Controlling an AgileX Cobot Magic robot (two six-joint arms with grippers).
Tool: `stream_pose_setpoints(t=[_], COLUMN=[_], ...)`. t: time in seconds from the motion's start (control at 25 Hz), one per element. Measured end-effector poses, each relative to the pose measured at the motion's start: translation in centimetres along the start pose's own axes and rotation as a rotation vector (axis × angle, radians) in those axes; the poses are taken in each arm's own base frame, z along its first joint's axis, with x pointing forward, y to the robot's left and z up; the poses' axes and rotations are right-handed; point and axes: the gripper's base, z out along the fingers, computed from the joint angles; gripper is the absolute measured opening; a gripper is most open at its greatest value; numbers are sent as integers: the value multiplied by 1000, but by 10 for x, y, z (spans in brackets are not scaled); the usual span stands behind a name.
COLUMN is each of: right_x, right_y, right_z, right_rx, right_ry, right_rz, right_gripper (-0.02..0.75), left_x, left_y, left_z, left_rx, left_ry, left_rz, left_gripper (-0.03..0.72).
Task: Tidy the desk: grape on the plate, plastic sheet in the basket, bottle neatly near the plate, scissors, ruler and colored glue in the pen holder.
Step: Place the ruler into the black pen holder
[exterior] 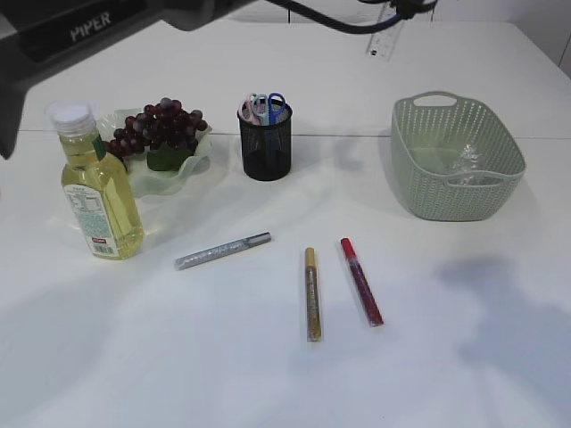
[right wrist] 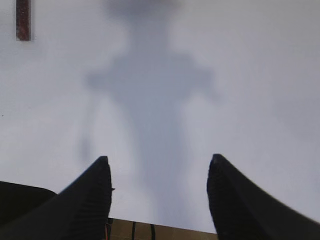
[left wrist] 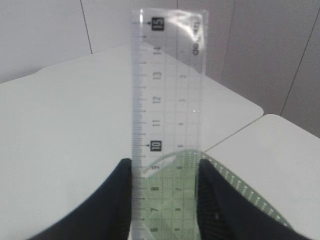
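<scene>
My left gripper (left wrist: 165,162) is shut on the lower part of a clear ruler (left wrist: 167,90), which stands upright between its fingers. In the exterior view the ruler (exterior: 385,40) hangs high at the back, above the gap between the black mesh pen holder (exterior: 265,147) and the green basket (exterior: 455,160). Scissors (exterior: 263,105) stand in the holder. Dark grapes (exterior: 161,127) lie on the pale plate (exterior: 194,162), with the oil bottle (exterior: 98,192) upright beside it. Crumpled plastic sheet (exterior: 466,165) lies in the basket. Silver (exterior: 223,251), gold (exterior: 312,292) and red (exterior: 361,281) glue pens lie on the table. My right gripper (right wrist: 159,162) is open over bare table.
The left arm crosses the top of the exterior view. A dark shadow (exterior: 500,294) falls on the table's front right. The end of the red pen (right wrist: 22,20) shows at the top left of the right wrist view. The basket rim (left wrist: 240,185) lies below the ruler.
</scene>
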Motion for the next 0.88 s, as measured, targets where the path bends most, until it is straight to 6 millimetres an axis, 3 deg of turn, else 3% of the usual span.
stream_pose_setpoints(t=[0.4,0.88], right_x=[0,0], right_y=[0,0], right_z=[0,0], right_rx=[0,0], right_ry=[0,0], right_rz=[0,0], right_gripper=[475,475], left_x=[-15,-14], left_y=[50,106], left_z=[-23,-28], left_rx=[-148,-258], left_ry=[119,142], left_rz=[11,-13], left_gripper=[272,272])
